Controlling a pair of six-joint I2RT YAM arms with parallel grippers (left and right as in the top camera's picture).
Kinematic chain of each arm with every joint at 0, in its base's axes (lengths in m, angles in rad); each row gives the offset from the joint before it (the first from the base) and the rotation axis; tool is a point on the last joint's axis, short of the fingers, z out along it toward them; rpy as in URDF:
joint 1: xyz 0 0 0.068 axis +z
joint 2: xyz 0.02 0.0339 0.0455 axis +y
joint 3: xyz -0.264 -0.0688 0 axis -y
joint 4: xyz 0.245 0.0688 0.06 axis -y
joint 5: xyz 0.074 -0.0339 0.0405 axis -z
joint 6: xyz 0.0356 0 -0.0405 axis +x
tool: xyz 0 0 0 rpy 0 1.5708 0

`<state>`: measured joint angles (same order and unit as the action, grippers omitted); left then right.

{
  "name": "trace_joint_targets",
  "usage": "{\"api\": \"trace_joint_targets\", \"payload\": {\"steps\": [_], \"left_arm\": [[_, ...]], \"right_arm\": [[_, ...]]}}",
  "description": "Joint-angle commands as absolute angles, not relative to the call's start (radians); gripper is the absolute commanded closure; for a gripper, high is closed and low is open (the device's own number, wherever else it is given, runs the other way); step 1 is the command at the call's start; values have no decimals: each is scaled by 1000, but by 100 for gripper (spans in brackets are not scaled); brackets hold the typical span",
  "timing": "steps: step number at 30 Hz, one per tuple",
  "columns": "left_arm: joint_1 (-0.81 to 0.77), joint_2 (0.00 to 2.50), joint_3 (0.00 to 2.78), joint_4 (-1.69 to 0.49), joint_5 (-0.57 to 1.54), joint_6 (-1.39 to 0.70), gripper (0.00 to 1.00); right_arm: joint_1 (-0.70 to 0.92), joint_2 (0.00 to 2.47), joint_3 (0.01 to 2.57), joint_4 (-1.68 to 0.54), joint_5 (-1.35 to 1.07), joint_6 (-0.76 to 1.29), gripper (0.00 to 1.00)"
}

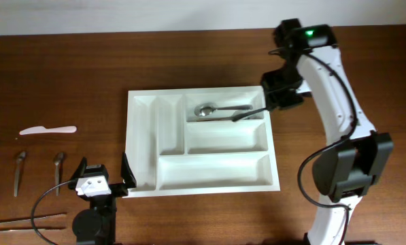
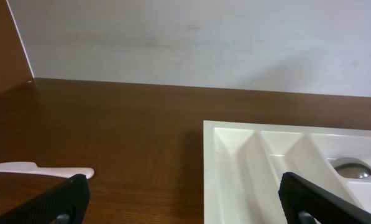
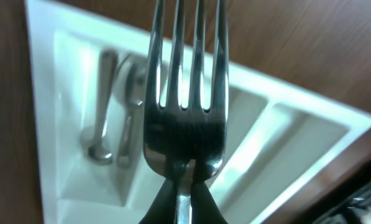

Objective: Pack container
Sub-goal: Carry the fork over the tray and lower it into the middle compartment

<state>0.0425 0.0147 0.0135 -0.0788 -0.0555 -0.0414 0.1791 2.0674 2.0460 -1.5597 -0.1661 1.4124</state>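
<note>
The white cutlery tray (image 1: pixel 143 146) lies mid-table, and a metal spoon (image 1: pixel 206 109) rests in its top wide compartment. My right gripper (image 1: pixel 271 104) hovers over the tray's top right corner, shut on a metal fork (image 1: pixel 247 114) that points left over that compartment. In the right wrist view the fork (image 3: pixel 185 106) stands tines-up in the jaws (image 3: pixel 184 196), above the tray (image 3: pixel 284 134) and the spoon (image 3: pixel 130 112). My left gripper (image 1: pixel 104 175) is open and empty at the tray's bottom left corner. The left wrist view shows the tray (image 2: pixel 235 168) and the spoon (image 2: pixel 353 168).
On the left of the table lie a white plastic knife (image 1: pixel 47 130), two small spoons (image 1: pixel 19 171) (image 1: pixel 58 167) and chopsticks (image 1: pixel 19 221) near the front edge. The knife also shows in the left wrist view (image 2: pixel 42 169). A pale wall (image 2: pixel 204 37) runs behind the table.
</note>
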Motion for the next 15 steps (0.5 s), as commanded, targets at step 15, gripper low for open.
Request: {"api": "trace_joint_targets", "payload": {"steps": [15], "left_arm": [[49,5,9,-80,-45,-22,1]], "right_arm": [[369,2056,1990,-1514,-130,1820,93]]}}
